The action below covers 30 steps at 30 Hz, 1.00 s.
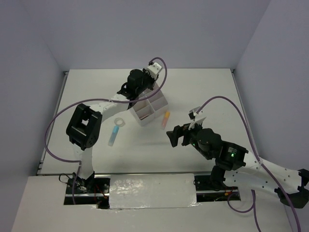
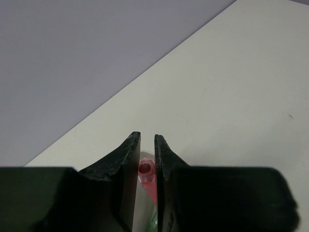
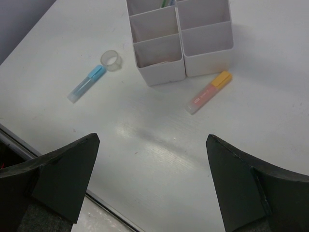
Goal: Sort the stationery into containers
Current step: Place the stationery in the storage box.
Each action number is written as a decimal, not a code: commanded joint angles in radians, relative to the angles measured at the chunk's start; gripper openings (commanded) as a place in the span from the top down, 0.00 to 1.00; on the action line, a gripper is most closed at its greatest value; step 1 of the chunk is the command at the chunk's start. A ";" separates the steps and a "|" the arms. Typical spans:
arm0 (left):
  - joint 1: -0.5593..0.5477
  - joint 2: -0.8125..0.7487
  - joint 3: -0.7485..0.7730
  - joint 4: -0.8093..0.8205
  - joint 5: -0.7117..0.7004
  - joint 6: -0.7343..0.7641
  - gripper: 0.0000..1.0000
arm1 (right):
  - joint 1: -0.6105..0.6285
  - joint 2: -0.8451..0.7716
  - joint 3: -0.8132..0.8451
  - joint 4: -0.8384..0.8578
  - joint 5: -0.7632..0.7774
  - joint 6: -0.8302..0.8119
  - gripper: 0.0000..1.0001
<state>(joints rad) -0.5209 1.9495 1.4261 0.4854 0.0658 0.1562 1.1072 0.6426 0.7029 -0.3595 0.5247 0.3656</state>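
The white multi-compartment organiser stands mid-table; it also shows in the right wrist view. My left gripper hangs over its far side. In the left wrist view the gripper is shut on a pink highlighter, with a bit of green below it. A blue highlighter and a clear tape roll lie left of the organiser. An orange-capped highlighter lies at its right. My right gripper is open and empty, above the table near the orange one.
The right wrist view also shows the blue highlighter, the tape roll and a green tip in a far compartment. The table's near edge runs below the left finger. Purple cables loop over both arms.
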 commanded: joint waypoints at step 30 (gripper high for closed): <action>0.013 -0.339 0.136 -0.237 -0.150 -0.277 0.01 | -0.197 0.320 0.093 -0.065 -0.044 0.232 0.00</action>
<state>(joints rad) -0.5049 1.7527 1.4014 0.3630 0.0097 0.0319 0.9848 0.8124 0.7341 -0.3779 0.5243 0.4839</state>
